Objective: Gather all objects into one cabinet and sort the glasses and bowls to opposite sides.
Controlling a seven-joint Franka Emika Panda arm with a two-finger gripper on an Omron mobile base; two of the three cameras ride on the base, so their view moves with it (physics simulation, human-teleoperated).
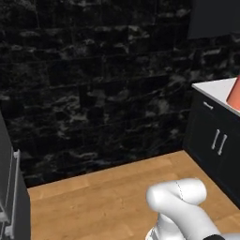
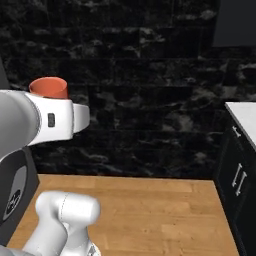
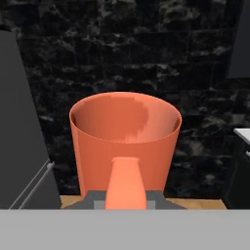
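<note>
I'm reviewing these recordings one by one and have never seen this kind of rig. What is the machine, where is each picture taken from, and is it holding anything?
It is a white robot arm on a base that drives, in a rendered kitchen. Two pictures come from cameras on the base, behind the arm to its left and right. They look over a wooden floor toward a black stone wall and a white counter on black lower cabinets. The third comes from a camera on the hand. The end effector is shut on the handle of an orange mug, carried upright in the air. In the left base view, an orange object on the counter is cut off by the frame.
</note>
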